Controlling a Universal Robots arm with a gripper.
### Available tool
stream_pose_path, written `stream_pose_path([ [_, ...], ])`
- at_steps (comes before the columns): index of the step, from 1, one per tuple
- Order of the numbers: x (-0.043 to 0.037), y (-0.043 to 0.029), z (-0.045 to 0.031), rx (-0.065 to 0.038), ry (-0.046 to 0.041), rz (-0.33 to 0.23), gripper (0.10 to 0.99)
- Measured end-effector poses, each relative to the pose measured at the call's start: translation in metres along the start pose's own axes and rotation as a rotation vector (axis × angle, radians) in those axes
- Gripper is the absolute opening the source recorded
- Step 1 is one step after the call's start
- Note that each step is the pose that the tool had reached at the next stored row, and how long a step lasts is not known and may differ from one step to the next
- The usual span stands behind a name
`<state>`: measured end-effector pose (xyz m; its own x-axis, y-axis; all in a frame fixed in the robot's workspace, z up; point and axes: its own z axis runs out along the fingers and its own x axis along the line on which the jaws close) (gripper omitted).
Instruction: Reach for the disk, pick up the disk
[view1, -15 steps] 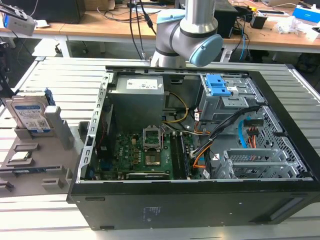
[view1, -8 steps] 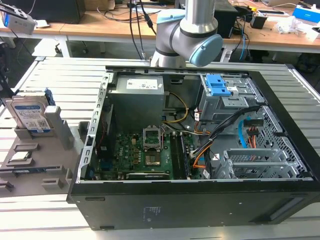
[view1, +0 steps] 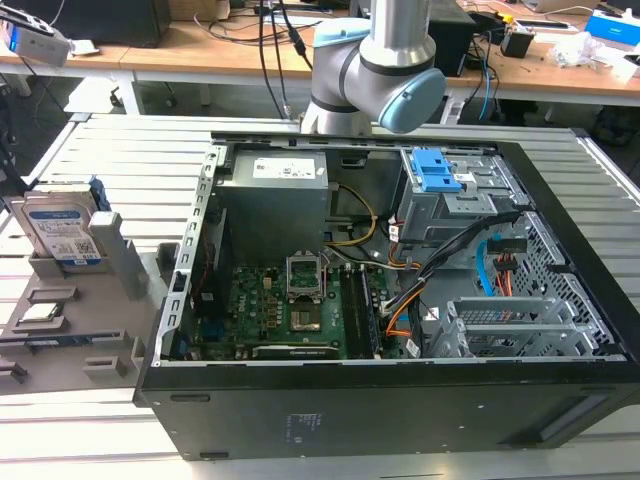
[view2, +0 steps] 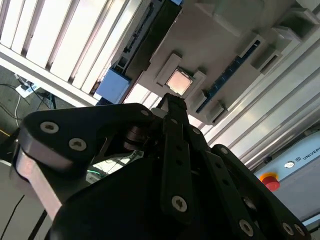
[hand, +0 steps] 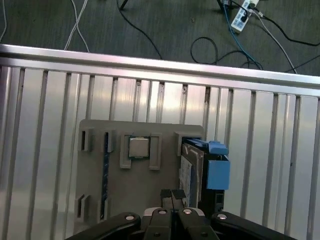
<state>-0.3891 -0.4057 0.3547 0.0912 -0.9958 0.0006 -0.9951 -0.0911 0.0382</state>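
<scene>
The disk (view1: 60, 235) stands on edge in a slot of the grey holder (view1: 70, 340) at the exterior view's left, its white-and-blue label facing the camera. In the first wrist view the disk (hand: 192, 172) shows from above as a thin edge with a blue frame beside it. My gripper (hand: 172, 196) is shut, its fingertips pressed together with nothing between them. It hovers high above the holder, close to the disk's edge in that picture. In the second wrist view the gripper (view2: 172, 102) points at the holder, and the disk's blue frame (view2: 112, 85) lies beside it.
A small square silver chip (hand: 138, 147) sits in a pocket of the holder beside the disk. An open black computer case (view1: 400, 300) fills the middle of the slatted metal table (view1: 100, 140). The arm (view1: 372, 70) rises behind the case. Cables lie on the floor (hand: 210, 45) past the table edge.
</scene>
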Motion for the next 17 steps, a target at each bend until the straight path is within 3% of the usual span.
stream_pose_path([
  [7, -0.0001, 0.0000, 0.0007, 0.000, -0.0045, 0.118, 0.106],
  [13, 0.0000, -0.0001, 0.0014, 0.000, -0.0100, 0.261, 0.106],
  [17, -0.0038, 0.0007, 0.0021, 0.000, -0.0121, 0.245, 0.106],
])
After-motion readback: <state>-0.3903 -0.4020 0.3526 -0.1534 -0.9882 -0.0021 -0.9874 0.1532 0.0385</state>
